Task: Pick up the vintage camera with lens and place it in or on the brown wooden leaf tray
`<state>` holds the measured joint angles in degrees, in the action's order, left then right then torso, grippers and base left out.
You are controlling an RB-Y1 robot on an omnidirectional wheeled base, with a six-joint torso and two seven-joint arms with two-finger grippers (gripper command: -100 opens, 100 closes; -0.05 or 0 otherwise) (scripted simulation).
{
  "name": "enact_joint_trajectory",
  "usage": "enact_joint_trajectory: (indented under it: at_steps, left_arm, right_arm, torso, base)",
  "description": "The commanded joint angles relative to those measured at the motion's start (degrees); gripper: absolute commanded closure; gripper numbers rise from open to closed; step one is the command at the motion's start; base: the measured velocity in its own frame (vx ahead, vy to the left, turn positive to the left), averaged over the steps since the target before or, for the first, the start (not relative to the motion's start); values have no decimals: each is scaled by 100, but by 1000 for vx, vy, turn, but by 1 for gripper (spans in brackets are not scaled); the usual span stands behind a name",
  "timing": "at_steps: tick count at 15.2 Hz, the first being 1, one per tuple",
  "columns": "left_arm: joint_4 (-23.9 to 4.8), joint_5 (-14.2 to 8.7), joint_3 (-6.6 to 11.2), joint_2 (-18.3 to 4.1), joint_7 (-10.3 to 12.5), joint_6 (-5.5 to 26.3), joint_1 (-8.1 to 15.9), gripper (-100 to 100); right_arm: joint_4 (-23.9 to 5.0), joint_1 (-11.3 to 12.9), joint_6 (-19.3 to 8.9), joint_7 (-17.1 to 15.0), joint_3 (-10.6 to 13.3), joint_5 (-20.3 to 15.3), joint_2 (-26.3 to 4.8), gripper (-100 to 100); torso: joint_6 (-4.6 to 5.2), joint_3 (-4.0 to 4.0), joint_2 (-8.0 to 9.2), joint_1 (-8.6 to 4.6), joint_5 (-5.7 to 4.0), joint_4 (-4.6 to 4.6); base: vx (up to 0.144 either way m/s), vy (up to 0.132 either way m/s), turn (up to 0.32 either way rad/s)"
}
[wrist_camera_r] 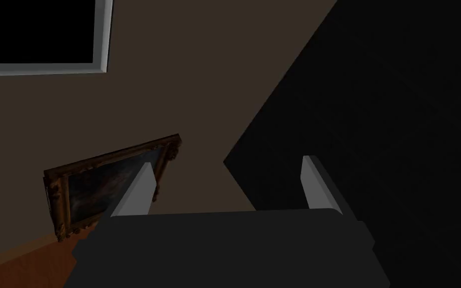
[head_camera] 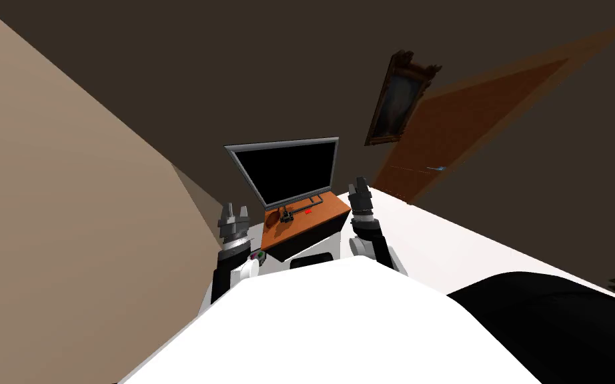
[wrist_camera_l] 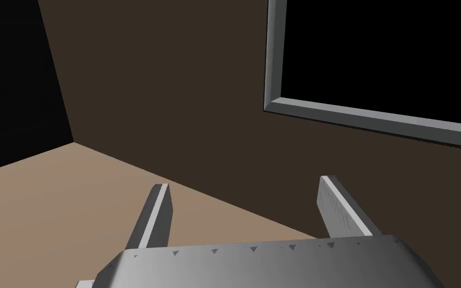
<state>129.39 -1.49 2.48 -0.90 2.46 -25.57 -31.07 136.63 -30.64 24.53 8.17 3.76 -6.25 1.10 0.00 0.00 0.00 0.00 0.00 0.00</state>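
Note:
A small dark camera sits on the orange-brown top of a low cabinet, just in front of the TV's foot. Beside it, toward my left arm, lies a dark brown tray. My left gripper is raised off the cabinet's left end, short of the tray. Its fingers stand open and hold nothing, as the left gripper shows in its wrist view. My right gripper is up by the cabinet's right end. The right gripper is open and holds nothing too.
A flat-screen TV stands at the back of the cabinet, close behind the camera. A small red thing lies to the camera's right. A framed picture and a brown door are on the wall behind.

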Motion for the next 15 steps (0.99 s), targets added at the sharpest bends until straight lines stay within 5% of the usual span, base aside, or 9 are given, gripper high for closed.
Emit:
enact_joint_trajectory:
  at_steps: [1, 15]
  left_arm:
    - [-175, -78, 66, -97, -117, -71, 34, -100]
    - [-1769, -785, 655, -494, -1183, -718, 353, -100]
  right_arm:
    - [0, 0, 0, 0, 0, 0, 0, 0]
    - [0, 1, 0, 0, 0, 0, 0, 0]
  torso:
    - [0, 0, 0, 0, 0, 0]
    - [4, -3, -5, 10, 2, -1]
  base:
    - [4, 3, -156]
    - [8, 18, -224]
